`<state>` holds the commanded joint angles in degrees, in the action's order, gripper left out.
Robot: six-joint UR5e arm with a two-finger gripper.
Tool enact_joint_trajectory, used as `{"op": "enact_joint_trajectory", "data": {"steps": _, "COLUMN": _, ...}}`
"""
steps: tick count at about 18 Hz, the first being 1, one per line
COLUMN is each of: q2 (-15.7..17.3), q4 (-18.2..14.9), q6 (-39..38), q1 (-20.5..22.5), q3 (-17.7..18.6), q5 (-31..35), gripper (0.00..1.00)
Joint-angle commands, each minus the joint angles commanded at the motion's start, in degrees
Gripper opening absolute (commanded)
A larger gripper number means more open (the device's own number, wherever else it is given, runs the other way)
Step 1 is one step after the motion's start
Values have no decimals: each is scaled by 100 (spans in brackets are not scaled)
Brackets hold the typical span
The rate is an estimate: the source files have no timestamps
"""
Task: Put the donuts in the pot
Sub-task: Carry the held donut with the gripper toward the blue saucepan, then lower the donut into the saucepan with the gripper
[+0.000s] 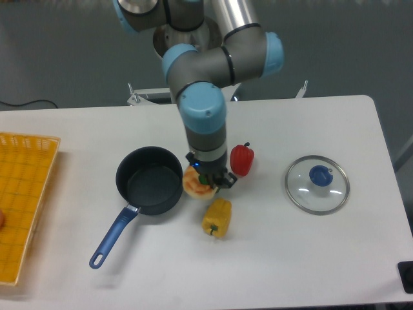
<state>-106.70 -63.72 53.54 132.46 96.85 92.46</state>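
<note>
My gripper (205, 182) hangs just right of the pot (150, 180), shut on the donut (195, 183). The donut is a tan-orange ring with whitish patches, held above the table close to the pot's right rim. The pot is a round dark saucepan, and nothing shows inside it. Its long blue handle (113, 236) points toward the front left. My fingers are in plain sight below the wrist, holding the donut.
A yellow bell pepper (217, 217) lies right below the gripper. A red pepper (242, 159) stands to its right. A glass lid with a blue knob (317, 183) lies at the right. A yellow basket (22, 200) sits at the left edge.
</note>
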Motion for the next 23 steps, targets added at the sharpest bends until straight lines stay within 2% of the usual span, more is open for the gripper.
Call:
{"op": "enact_joint_trajectory", "data": {"steps": 6, "q2": 0, "q4": 342, "q6": -387, "q1": -405, "q3": 298, "q5": 141, "gripper": 9}}
{"op": "enact_joint_trajectory", "data": {"steps": 11, "q2": 167, "q4": 360, "q6": -423, "q1": -546, "q3": 562, "q5": 158, "gripper": 9}}
{"op": "enact_joint_trajectory", "data": {"steps": 16, "q2": 150, "q4": 448, "q6": -432, "q1": -660, "q3": 651, "q5": 167, "gripper": 10}}
{"op": "enact_joint_trajectory", "data": {"steps": 18, "q2": 123, "q4": 588, "q6": -441, "q1": -704, "q3": 659, "q5": 176, "gripper": 13}}
{"op": "enact_joint_trajectory", "data": {"steps": 19, "q2": 106, "q4": 615, "q6": -441, "q1": -704, "q3": 659, "q5": 176, "gripper": 17}}
{"op": "enact_joint_trajectory", "data": {"steps": 22, "q2": 70, "q4": 650, "q6": -432, "q1": -704, "q3": 651, "q5": 176, "gripper": 21}}
{"op": "enact_joint_trajectory", "data": {"steps": 23, "q2": 53, "q4": 650, "q6": -432, "q1": -713, "q3": 642, "q5": 176, "gripper": 28}}
